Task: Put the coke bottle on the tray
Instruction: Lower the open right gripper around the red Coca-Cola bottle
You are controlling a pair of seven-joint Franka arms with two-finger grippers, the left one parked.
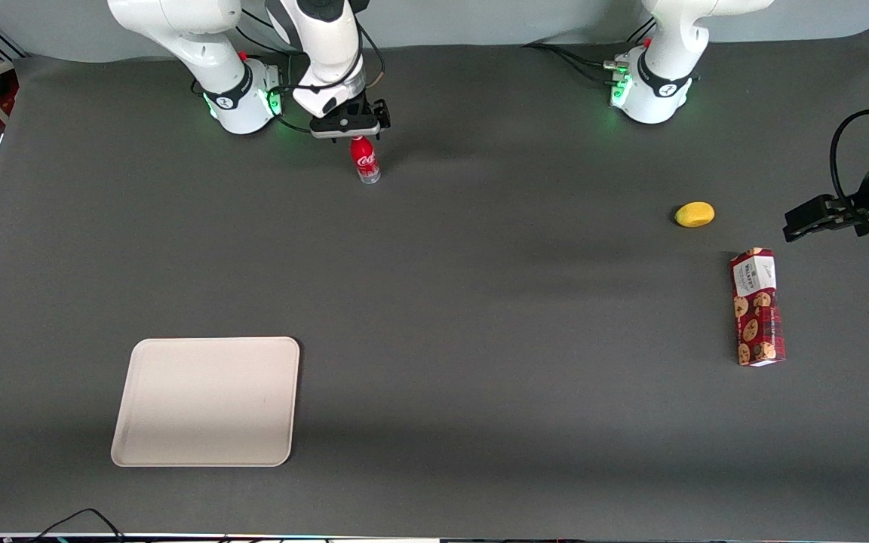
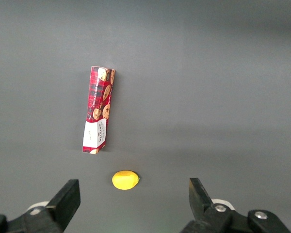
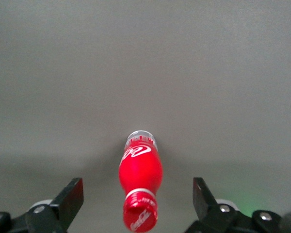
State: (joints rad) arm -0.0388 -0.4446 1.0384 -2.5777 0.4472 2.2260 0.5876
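Small slim red bottle [image 1: 364, 160] with white script and clear base; large flat beige tray [image 1: 208, 401]; red cookie-patterned box [image 1: 757, 307]; yellow oval object [image 1: 695, 214]; black-fingered gripper [image 1: 347, 130]; dark grey mat [image 1: 480, 317].

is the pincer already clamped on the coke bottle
No, in the right wrist view the pincer is open, its fingers standing well clear of the coke bottle on both sides, just above its cap.

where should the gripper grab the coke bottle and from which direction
Grip the coke bottle near its red cap, coming straight down from above. It stands upright, slim enough for the open gripper already hanging over it, fingers apart on either side of the cap.
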